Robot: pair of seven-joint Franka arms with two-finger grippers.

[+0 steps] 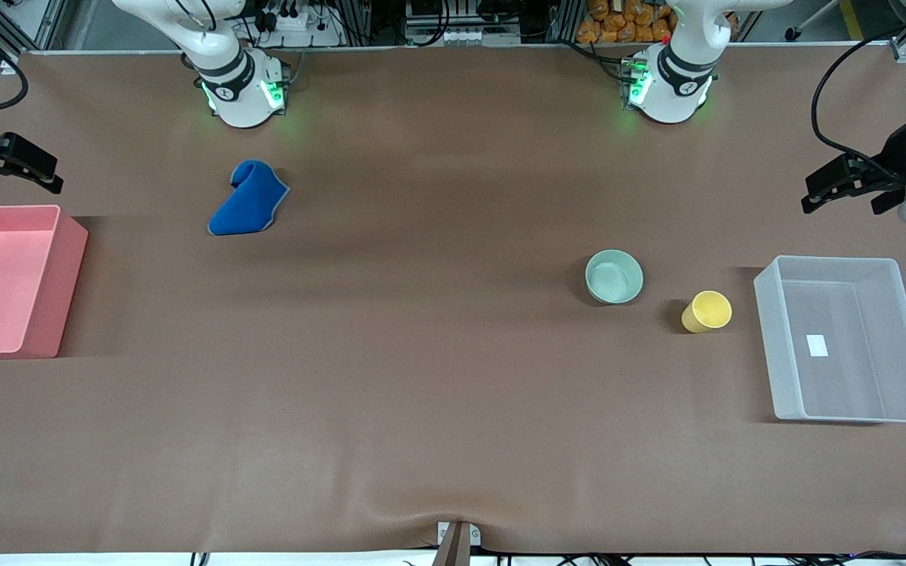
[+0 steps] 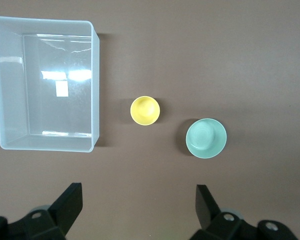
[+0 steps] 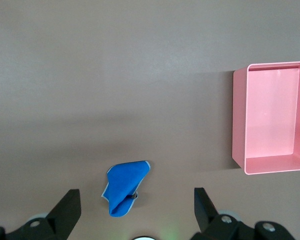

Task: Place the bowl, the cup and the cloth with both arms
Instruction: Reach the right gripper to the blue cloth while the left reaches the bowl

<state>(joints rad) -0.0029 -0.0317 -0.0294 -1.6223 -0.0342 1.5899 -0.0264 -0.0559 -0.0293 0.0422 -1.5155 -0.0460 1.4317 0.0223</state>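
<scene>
Bowl (image 1: 614, 276): on desk (image 1: 437, 354) beside cup (image 1: 707, 311). Cloth (image 1: 248, 200): crumpled, near right arm's base. Left gripper (image 1: 842, 189), right gripper (image 1: 9, 163): raised, jaws wide open, empty.

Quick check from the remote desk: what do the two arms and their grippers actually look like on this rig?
Both arms are white, rounded, jointed segments with black bands at the joints; green lights glow on the right arm's base and the left arm's base. Black cables run along them. The left gripper and right gripper are matte black, with two flat angular fingers showing screw heads near the mounts.
</scene>
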